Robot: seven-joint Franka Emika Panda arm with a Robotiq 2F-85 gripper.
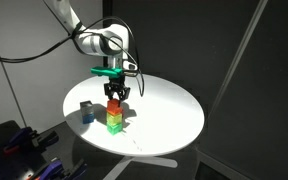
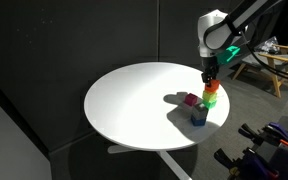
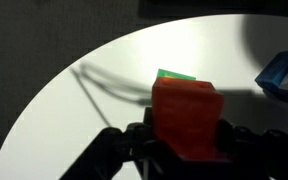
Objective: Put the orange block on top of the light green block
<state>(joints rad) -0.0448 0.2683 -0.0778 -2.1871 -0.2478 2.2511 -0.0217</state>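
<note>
The orange block (image 3: pixel 187 115) sits between my gripper's (image 3: pixel 184 152) fingers, which are shut on it. In both exterior views the orange block (image 1: pixel 115 106) (image 2: pixel 212 87) stands directly over the light green block (image 1: pixel 115 125) (image 2: pixel 212 96), near the edge of the round white table (image 1: pixel 169 115). I cannot tell whether it rests on the green block or hangs just above it. In the wrist view only a strip of the light green block (image 3: pixel 176 74) shows behind the orange one. The gripper (image 1: pixel 116 96) (image 2: pixel 211 79) points down at a slight tilt.
A dark blue-grey cube (image 1: pixel 87 110) (image 2: pixel 199 117) (image 3: pixel 284 68) stands close beside the stack. A small dark pink piece (image 2: pixel 191 99) lies next to it. The table edge (image 2: pixel 219 125) is near the stack. Gear lies on a dark stand beside the table.
</note>
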